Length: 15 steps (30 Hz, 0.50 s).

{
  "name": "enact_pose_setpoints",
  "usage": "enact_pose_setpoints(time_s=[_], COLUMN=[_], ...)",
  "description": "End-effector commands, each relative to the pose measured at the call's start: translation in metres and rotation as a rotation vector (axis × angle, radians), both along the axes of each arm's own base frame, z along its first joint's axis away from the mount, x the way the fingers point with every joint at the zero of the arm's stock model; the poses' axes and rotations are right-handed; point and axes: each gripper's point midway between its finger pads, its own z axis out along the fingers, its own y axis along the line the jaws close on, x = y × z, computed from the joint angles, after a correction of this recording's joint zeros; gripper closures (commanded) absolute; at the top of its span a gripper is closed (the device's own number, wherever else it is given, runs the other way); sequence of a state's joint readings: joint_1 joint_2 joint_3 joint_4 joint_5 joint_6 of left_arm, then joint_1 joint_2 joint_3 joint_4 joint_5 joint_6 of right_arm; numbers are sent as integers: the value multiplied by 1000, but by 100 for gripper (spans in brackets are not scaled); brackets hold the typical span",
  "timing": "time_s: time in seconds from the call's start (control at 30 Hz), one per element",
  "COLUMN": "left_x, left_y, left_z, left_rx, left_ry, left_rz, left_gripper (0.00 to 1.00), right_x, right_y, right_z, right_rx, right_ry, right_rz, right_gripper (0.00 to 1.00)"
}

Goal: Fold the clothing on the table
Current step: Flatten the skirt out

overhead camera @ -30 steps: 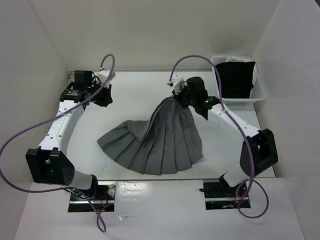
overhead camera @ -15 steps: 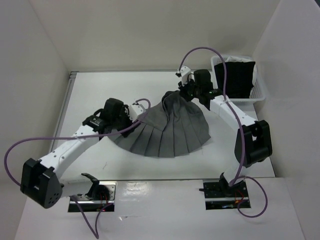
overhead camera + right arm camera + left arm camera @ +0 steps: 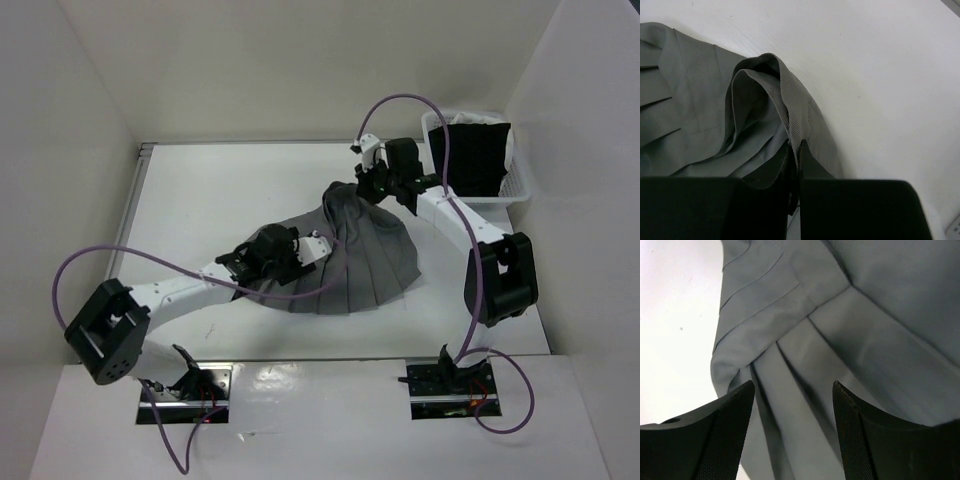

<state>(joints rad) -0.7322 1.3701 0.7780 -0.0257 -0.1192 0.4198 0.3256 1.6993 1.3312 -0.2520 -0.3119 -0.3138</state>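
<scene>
My left end effector hangs close over the clothing, at the pleats on its left side, fingers spread wide with nothing between them. My right end effector is pinched tight on the waistband, holding it up off the surface. The clothing lies mid-surface, waistband at the far end and hem fanning toward me. My left arm stretches low to the right. My right forearm reaches far-left from a raised elbow.

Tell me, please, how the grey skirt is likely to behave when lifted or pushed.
Probably floppy: the skirt sags and folds over where the right gripper pinches its waistband. Likely light, as that narrow pinch seems to hold the edge up. Pushed, it would probably bunch; pleats crumple by the left gripper.
</scene>
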Motion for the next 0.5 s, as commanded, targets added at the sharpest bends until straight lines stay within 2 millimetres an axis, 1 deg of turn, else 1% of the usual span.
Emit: enact_pose_setpoints(time_s=[0.0,0.03,0.07,0.1,0.13,0.2,0.23,0.27,0.33,0.37,0.4,0.43,0.47], left_x=[21,21,23,22,24,32,34,32,39,39,43,43,45], left_y=[-32,-37,-45,-54,-57,-65,-68,-72,-75,-75,-76,-76,-75], left_z=[20,16,9,8,5,2,0,-7,-5,-13,-11,-11,-14], left_rx=[-42,-29,-21,-34,-38,-45,-49,-37,-44,-30,-32,-32,-18], left_ry=[-119,-113,-105,-101,-90,-83,-77,-65,-74,-62,-75,-75,-83], left_rz=[-25,-30,-41,-47,-39,-32,-26,-36,-12,-13,0,0,0], left_gripper=[29,29,29,29,30,30,30,32,32,32,32,32,32], right_x=[12,10,13,14,13,14,13,13,12,12,12,12,11], right_y=[-6,-4,-10,-13,-11,-21,-19,-22,-23,-26,-26,-26,-24], right_z=[20,20,20,20,21,17,17,22,18,18,18,23,23], right_rx=[47,55,55,61,67,69,75,82,80,86,86,89,93], right_ry=[-19,-17,-17,-15,-13,-3,-2,-9,0,1,1,-8,-6], right_rz=[-23,-12,-24,-24,-15,-31,-22,-23,-24,-24,-24,-24,-16], right_gripper=[100,100,100,100,100,100,100,100,100,100,100,100,100])
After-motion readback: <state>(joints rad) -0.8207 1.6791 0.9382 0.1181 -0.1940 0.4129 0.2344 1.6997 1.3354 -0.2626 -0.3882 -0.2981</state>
